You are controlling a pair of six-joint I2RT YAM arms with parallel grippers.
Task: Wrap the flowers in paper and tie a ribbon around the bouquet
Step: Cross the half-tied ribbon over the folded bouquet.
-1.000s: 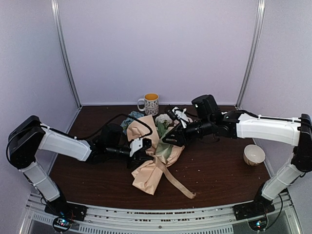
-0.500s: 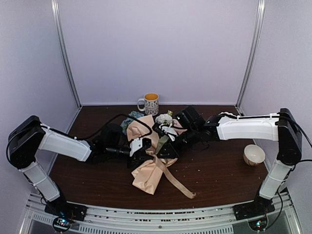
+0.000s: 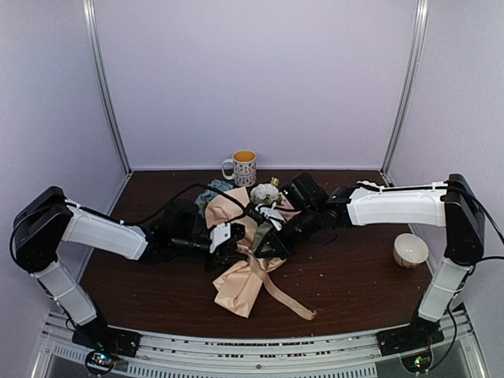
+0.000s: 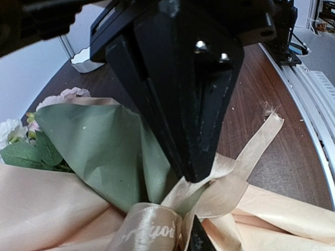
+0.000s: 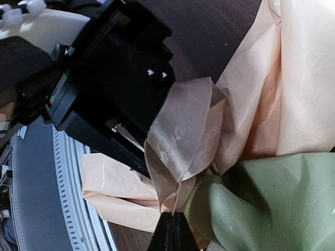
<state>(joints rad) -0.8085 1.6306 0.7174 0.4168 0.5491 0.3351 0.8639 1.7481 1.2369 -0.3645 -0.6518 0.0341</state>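
The bouquet [image 3: 244, 260] lies in the middle of the table in peach-tan paper [image 3: 236, 285] and sage-green paper [image 4: 94, 151]. The flowers [image 3: 264, 191] poke out at its far end; a pink rose [image 4: 65, 95] and leaves show in the left wrist view. A cream satin ribbon [image 5: 183, 136] is looped at the neck, and its tail [image 3: 290, 299] trails toward the front edge. My right gripper [image 5: 172, 230] is shut, pinching a fold of that ribbon. In the left wrist view the right gripper [image 4: 196, 172] points down onto the knot. My left gripper [image 3: 236, 241] sits against the neck; only one fingertip [image 4: 196, 239] shows, beside the ribbon loop.
A patterned mug [image 3: 242, 167] with yellow contents stands at the back wall behind the flowers. At the right, near the right arm's elbow, sits a small white bowl [image 3: 410, 250]. Small crumbs of debris dot the dark wooden table [image 3: 354, 276].
The right arm swung down and left from above the flowers to the bouquet's neck, and its jaws closed on the ribbon. The left arm stayed in place.
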